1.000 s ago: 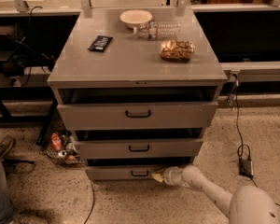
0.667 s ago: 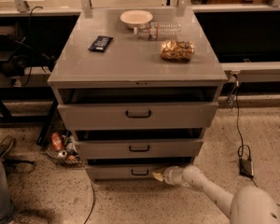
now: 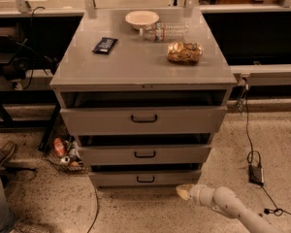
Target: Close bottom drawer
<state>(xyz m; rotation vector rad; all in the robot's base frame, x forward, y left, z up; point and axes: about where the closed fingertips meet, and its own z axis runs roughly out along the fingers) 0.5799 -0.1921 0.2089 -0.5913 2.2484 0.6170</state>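
Note:
The bottom drawer [image 3: 145,178] is the slimmest grey front at the foot of the grey cabinet, with a small black bar handle [image 3: 145,179]. It stands a little out, with a dark gap above it. My gripper [image 3: 183,191] is low over the floor, just in front of the drawer's right end, its tan tip pointing left. It is close to the drawer front but apart from it. The white arm [image 3: 228,205] runs off to the lower right.
The mid drawer [image 3: 144,154] and the tall top drawer [image 3: 143,119] also stand partly open. On the cabinet top [image 3: 136,62] are a bowl [image 3: 141,18], a water bottle [image 3: 165,31], a snack bag [image 3: 185,52] and a dark bar [image 3: 105,44]. A basket of cans [image 3: 63,155] is on the floor at the left, cables [image 3: 254,169] at the right.
My gripper has pulled back to the right and slightly up, away from the bottom drawer's front that it was against. The drawer looks about as far out as before.

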